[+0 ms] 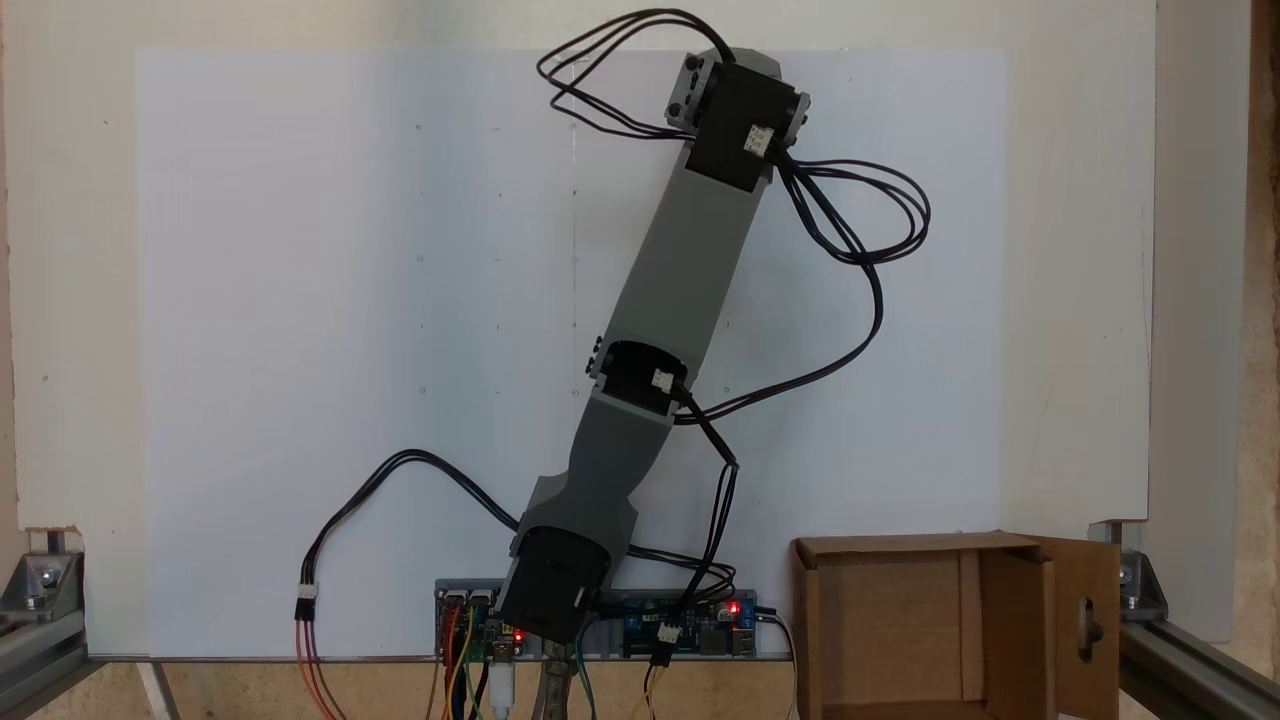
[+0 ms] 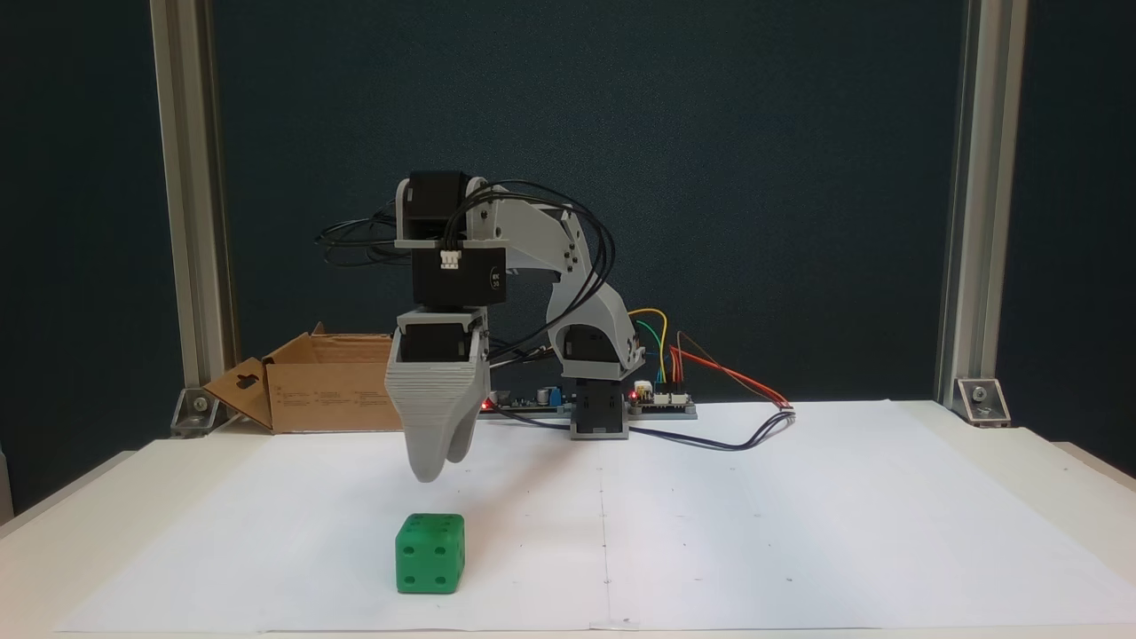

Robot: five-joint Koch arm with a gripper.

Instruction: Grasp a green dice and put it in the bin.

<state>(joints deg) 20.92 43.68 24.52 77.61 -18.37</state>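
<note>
Green dice (image 2: 430, 553) sits on the white paper sheet (image 2: 799, 532) near the front edge, four-pip face toward the camera, free of any contact. Gripper (image 2: 437, 466) hangs above it, pointing down, a clear gap between tips and dice; jaws overlap from this angle, can't tell if spread or pressed together. Nothing held. Bin (image 1: 905, 625) stands open at the back of the table, beside the arm base (image 2: 599, 413), slotted flap (image 2: 241, 388) folded outward.
</note>
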